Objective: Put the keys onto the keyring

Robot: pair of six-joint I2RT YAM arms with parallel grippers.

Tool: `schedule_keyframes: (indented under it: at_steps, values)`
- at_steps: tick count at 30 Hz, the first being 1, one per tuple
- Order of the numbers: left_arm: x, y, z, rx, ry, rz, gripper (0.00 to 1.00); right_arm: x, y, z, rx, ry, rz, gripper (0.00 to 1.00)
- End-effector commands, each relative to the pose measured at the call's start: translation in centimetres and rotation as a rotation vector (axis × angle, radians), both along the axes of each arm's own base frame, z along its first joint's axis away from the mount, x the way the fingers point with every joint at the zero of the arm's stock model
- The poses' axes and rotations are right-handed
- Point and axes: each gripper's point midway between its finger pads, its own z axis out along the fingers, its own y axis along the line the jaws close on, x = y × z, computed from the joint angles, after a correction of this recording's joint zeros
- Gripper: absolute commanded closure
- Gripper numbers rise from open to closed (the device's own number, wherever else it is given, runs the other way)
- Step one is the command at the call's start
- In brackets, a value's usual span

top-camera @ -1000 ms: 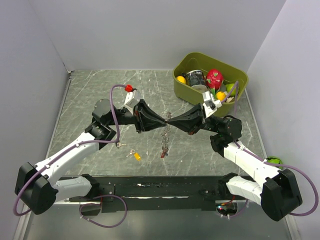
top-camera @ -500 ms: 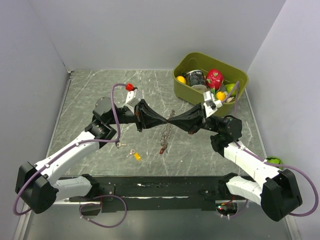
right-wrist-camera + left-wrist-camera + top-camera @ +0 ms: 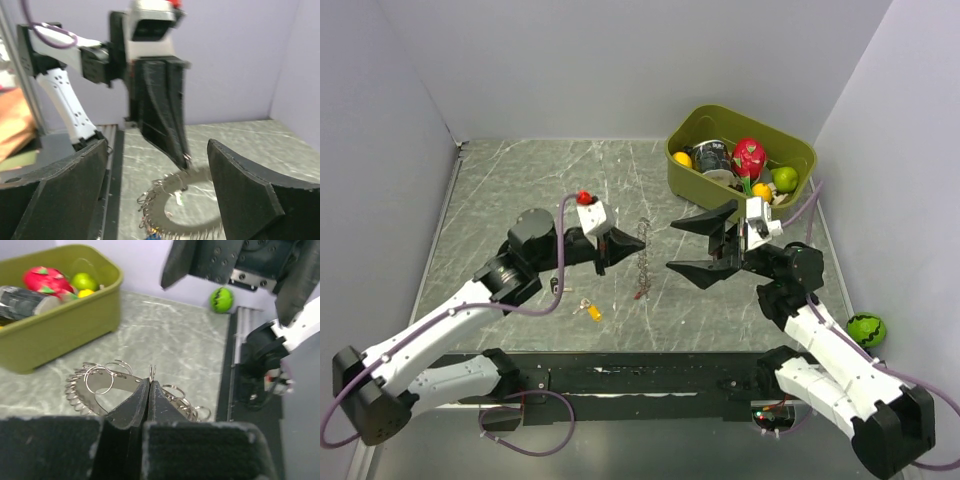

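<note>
We find no word, number, brand or sign that we can read in any view. The dark can (image 3: 20, 299) lying in the green bin (image 3: 65, 325) has a grey band around it that may be a label. In the left wrist view it is blurred, and from the top camera it is too small, so we make out no letters on it. The keyring (image 3: 85, 390) shows bare metal, and any stamp on it is too fine for us to tell.
</note>
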Motion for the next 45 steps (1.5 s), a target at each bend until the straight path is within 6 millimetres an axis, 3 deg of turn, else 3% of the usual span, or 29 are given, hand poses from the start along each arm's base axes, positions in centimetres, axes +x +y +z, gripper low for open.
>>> schedule_keyframes:
  at_steps: [1, 5, 6, 13, 19, 23, 25, 30, 35, 40, 45]
  values:
    - [0.3, 2.2, 1.2, 0.035, -0.190, 0.145, 0.99, 0.8, -0.6, -0.3, -0.060, -0.035, -0.080, 0.12]
    - [-0.3, 3.0, 1.6, -0.002, -0.223, 0.170, 0.99, 1.1, -0.4, -1.0, -0.104, -0.030, -0.086, 0.08]
    - [-0.5, 3.2, 1.8, -0.012, -0.216, 0.173, 0.99, 1.2, -0.4, -1.1, -0.110, -0.025, -0.088, 0.01]
    - [-1.0, 2.6, 0.3, 0.045, -0.144, 0.126, 0.99, 1.8, -0.1, -3.0, -0.160, 0.024, -0.078, 0.00]
    - [-0.1, 2.7, -0.8, 0.022, -0.094, 0.178, 0.99, 2.8, 0.0, -6.3, -0.223, 0.124, -0.108, 0.00]
    - [2.6, 4.0, -1.3, -0.003, -0.025, 0.277, 0.99, 3.3, -0.2, -8.2, -0.261, 0.201, -0.132, 0.00]
    - [3.0, 3.9, -2.1, -0.007, 0.031, 0.236, 0.99, 3.4, -0.3, -9.5, -0.276, 0.234, -0.149, 0.00]
    - [6.9, 5.5, -3.9, -0.020, 0.158, 0.329, 0.99, 3.7, -0.2, -12.4, -0.354, 0.319, -0.184, 0.00]
    - [10.9, 9.3, -4.1, -0.079, 0.261, 0.531, 0.99, 4.5, 0.9, -15.5, -0.452, 0.427, -0.253, 0.00]
    - [12.8, 13.8, -2.5, -0.160, 0.314, 0.687, 0.99, 4.7, 4.6, -18.4, -0.605, 0.472, -0.272, 0.00]
    - [13.8, 19.8, -0.3, -0.251, 0.360, 0.881, 0.99, 5.5, 8.2, -21.4, -0.761, 0.535, -0.312, 0.03]
